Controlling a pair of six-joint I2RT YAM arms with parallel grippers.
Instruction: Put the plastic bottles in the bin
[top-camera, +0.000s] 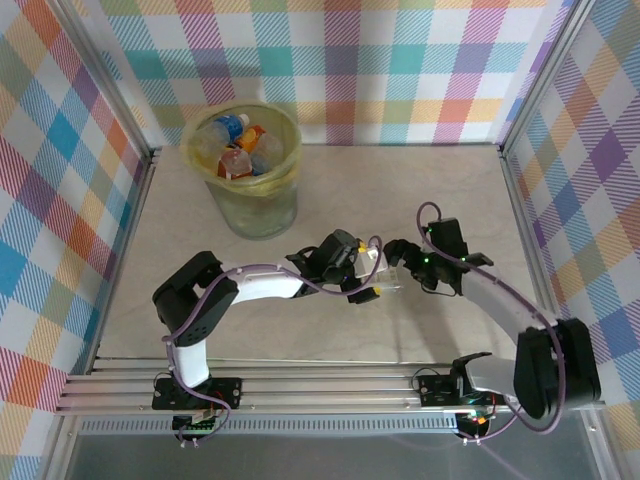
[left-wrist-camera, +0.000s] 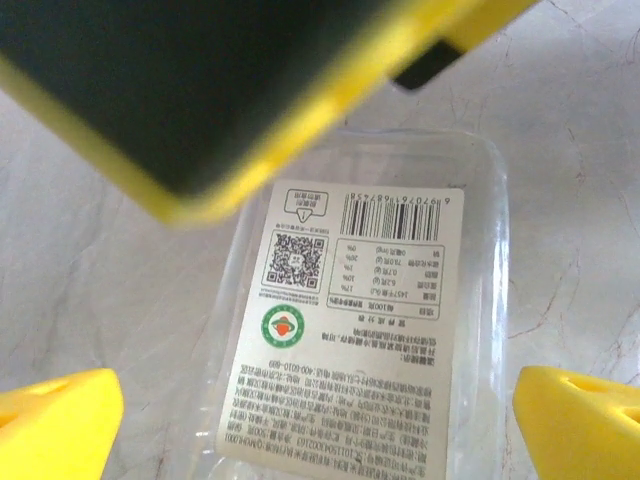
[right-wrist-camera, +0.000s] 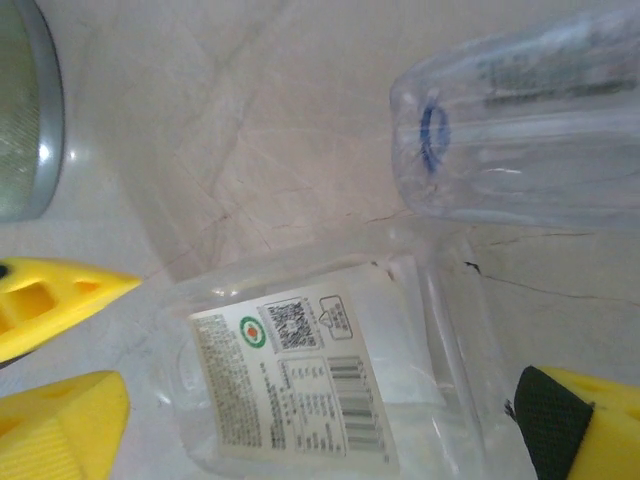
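A flattened clear plastic bottle (left-wrist-camera: 355, 330) with a white printed label lies on the marble table, also seen in the right wrist view (right-wrist-camera: 300, 390) and in the top view (top-camera: 386, 276). My left gripper (left-wrist-camera: 320, 430) is open, its yellow fingertips (left-wrist-camera: 55, 425) wide on either side of the bottle. My right gripper (right-wrist-camera: 320, 428) is open too and straddles the same bottle from the other side. Both grippers meet mid-table (top-camera: 365, 272) (top-camera: 402, 262). A second clear bottle (right-wrist-camera: 520, 130) lies just beyond. The bin (top-camera: 283, 190), far left, holds several bottles (top-camera: 240, 145).
A yellow and black finger (left-wrist-camera: 230, 90) of the right gripper hangs close above the bottle in the left wrist view. A grey round part (right-wrist-camera: 25, 110) sits at the right wrist view's upper left. Checked walls (top-camera: 60, 180) enclose the table (top-camera: 400, 190).
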